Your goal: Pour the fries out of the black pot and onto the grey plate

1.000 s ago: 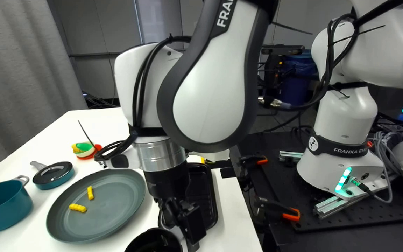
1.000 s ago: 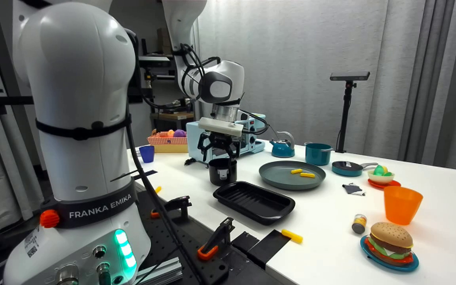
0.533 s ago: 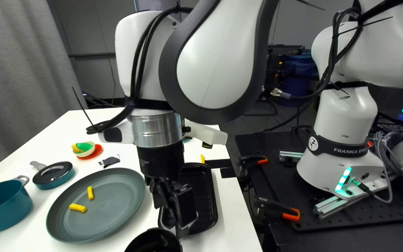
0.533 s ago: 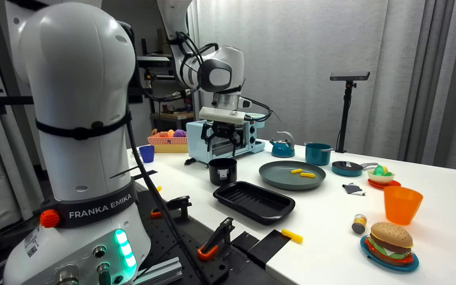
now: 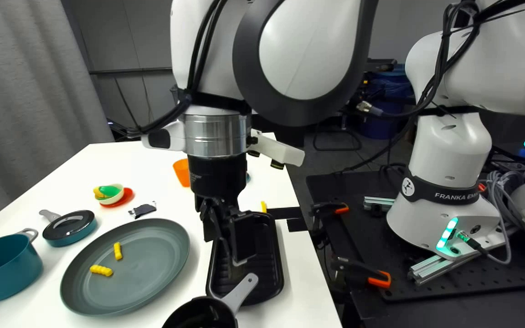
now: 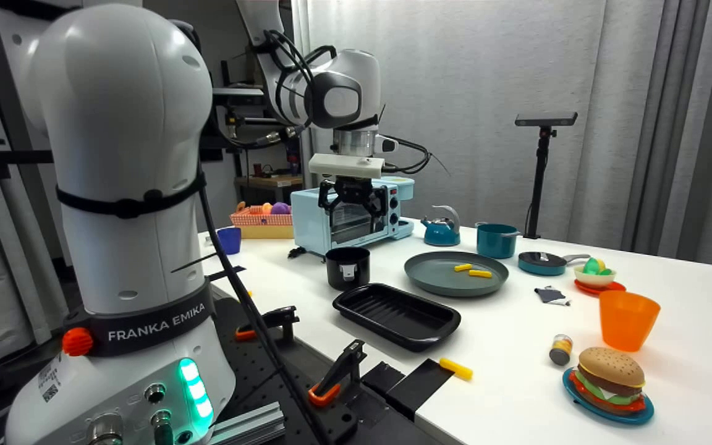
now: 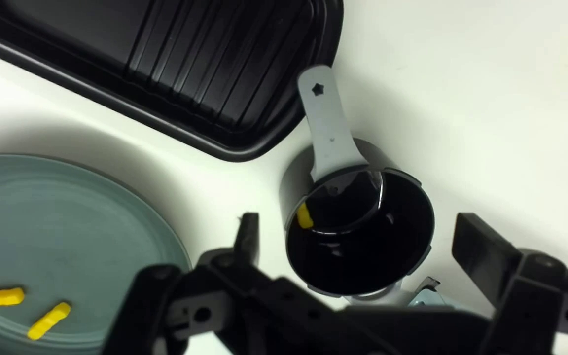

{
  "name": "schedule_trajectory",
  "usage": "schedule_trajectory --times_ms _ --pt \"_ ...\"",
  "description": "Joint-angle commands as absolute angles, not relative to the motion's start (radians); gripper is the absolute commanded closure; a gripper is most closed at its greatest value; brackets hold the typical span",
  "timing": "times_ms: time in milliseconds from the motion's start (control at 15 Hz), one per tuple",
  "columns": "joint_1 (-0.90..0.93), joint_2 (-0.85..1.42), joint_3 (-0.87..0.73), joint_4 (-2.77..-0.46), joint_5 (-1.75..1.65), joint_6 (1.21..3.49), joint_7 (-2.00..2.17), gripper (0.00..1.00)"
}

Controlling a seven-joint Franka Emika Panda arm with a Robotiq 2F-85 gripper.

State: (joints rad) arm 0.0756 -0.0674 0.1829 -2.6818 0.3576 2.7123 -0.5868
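The black pot point(image 6: 348, 277) stands upright on the white table. Its grey handle point(image 5: 241, 294) points toward the grill pan. In the wrist view one yellow fry point(image 7: 304, 216) shows inside the pot point(image 7: 363, 261); the rest of its inside is dark. The grey plate point(image 5: 148, 278) lies beside the pot, with two fries point(image 5: 101, 270) on it in both exterior views; they also show in the wrist view point(image 7: 50, 320). My gripper point(image 6: 353, 228) is open and empty, above the pot and apart from it. In the wrist view the pot lies between its spread fingers point(image 7: 360, 236).
A black ridged grill pan point(image 6: 396, 315) lies close to the pot. A light-blue toaster oven point(image 6: 313, 222) stands behind. A teal pot point(image 6: 497, 240) and small skillet point(image 6: 541, 264) stand past the plate. A loose yellow stick point(image 6: 456, 369) lies by the table edge, near clamps point(image 6: 337, 374).
My gripper has risen upward above the pot. The handle is now uncovered. The pot, plate and fries have not moved.
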Motion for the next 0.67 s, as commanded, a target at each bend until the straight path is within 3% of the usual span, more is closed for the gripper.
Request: schedule_trajectory --times_ms 0,600 --pt "0.118 -0.081 0.14 -2.69 0.347 2.711 -0.567 0.0" --pt "0.133 -0.113 0.128 -2.715 0.344 2.712 -0.549 0.0"
